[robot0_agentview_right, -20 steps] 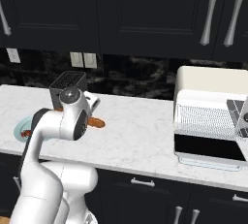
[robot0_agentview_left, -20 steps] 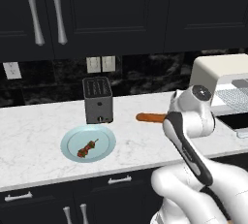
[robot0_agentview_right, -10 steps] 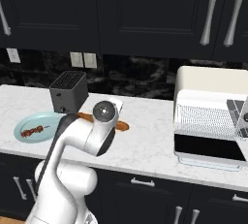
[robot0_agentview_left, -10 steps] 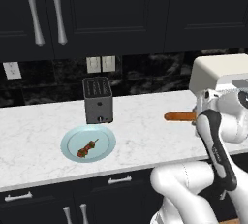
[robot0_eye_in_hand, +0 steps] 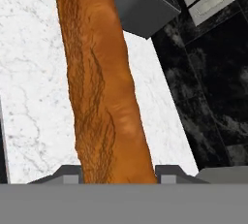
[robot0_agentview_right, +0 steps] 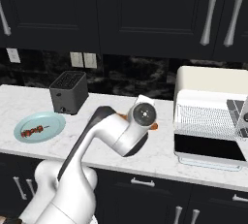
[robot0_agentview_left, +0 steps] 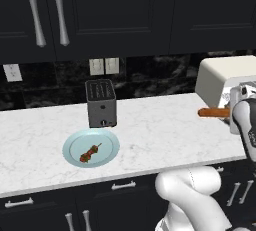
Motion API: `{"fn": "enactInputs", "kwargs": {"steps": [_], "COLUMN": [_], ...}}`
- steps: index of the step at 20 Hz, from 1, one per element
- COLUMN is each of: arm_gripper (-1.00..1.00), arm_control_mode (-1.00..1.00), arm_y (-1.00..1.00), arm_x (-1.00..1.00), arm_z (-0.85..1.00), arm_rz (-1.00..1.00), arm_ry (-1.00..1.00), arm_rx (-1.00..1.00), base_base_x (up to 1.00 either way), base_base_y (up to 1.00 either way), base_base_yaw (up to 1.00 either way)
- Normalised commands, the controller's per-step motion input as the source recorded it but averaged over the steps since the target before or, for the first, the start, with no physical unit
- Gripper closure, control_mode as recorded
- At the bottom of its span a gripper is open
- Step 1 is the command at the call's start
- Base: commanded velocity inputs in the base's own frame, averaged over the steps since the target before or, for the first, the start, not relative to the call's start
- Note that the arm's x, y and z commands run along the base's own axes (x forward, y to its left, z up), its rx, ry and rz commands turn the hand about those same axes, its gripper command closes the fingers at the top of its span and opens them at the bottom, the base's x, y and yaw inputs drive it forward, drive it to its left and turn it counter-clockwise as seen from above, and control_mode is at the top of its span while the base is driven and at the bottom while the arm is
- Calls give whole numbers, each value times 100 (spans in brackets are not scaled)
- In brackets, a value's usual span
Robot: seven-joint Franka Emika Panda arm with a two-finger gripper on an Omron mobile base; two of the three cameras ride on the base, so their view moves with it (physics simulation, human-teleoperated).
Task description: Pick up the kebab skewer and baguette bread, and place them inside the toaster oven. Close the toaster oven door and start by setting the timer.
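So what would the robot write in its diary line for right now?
gripper: shut on baguette bread, carried above counter | kebab skewer: on plate | toaster oven: door open

Even, flat light; sharp render

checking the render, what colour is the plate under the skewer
Pale blue; the plate shows best in the left base view.

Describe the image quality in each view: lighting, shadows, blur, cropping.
Left base view: flat, even rendered light, with no visible shadow under the slot toaster. Right base view: sharp, the cabinet handles catching pale highlights. Hand view: the baguette bread looms very close and is cropped at the top, its crust texture crisp.
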Motion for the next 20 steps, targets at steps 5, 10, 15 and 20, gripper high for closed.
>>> {"fn": "enactInputs", "kwargs": {"steps": [5,10,15,20], "arm_gripper": [100,100,100,100], "arm_control_mode": [-100,-100,-100,-100], "arm_y": [-89,-83,-72,-59], "arm_x": [0,7,27,47], "arm_z": [3,0,0,0], "arm_rz": [3,5,7,9], "arm_ry": [-1,-5,-1,0], "arm_rx": [0,-1,0,-6], "base_base_x": [0,0,0,0], "base_base_y": [0,0,0,0], "base_base_yaw": [0,0,0,0]}}
